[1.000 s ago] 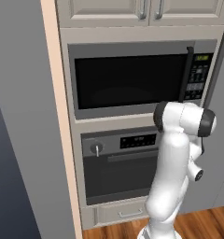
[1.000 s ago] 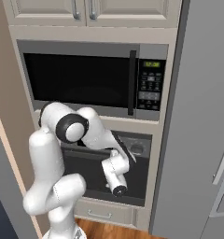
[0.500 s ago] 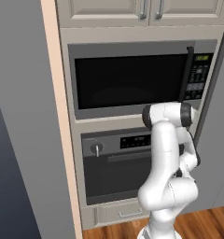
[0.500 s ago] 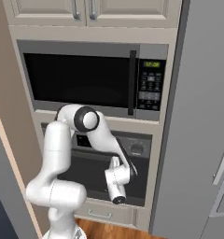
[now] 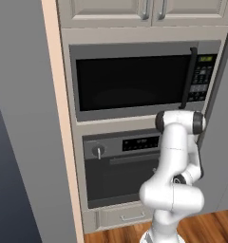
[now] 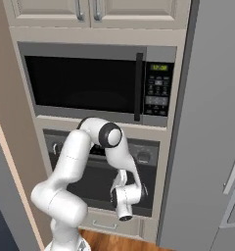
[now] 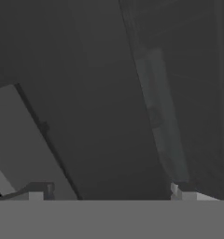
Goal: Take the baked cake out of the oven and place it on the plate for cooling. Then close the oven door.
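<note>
- The oven point(image 5: 120, 166) sits at lower centre of the left base view, under the microwave point(image 5: 135, 80); its oven door point(image 5: 116, 180) is shut, so the cake inside cannot be seen
- The door's handle point(image 5: 132, 159) is a horizontal bar along the door's top edge, long axis running left to right across the frame
- The gripper point(image 6: 125, 211) hangs low in the right base view, before the door's lower right part, jaws spread wide and holding nothing
- In the hand view the handle point(image 7: 160, 116) runs as a grey slanting bar at the lower left
- Judged: the handle lies above the gripper, so the reach goes upward
</note>
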